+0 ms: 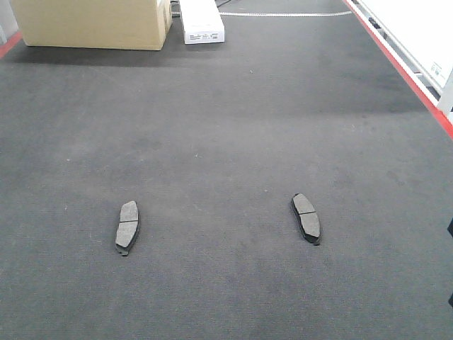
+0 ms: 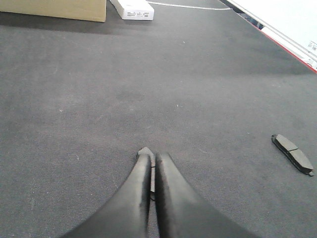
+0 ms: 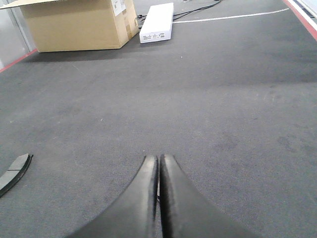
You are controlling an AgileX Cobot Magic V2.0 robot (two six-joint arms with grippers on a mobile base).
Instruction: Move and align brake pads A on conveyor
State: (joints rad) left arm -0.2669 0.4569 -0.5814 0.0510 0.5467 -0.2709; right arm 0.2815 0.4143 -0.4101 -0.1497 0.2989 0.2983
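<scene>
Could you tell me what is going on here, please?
Two pads lie flat and apart on the conveyor: a left pad and a right pad. The left fingers and right fingers are both pressed shut, and neither seems to grip a pad. Neither arm shows in the front view.

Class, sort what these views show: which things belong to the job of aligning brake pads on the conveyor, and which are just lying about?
Belongs to the job:
- left brake pad
- right brake pad
- conveyor

Just lying about, at the far end:
- cardboard box
- white box
</scene>
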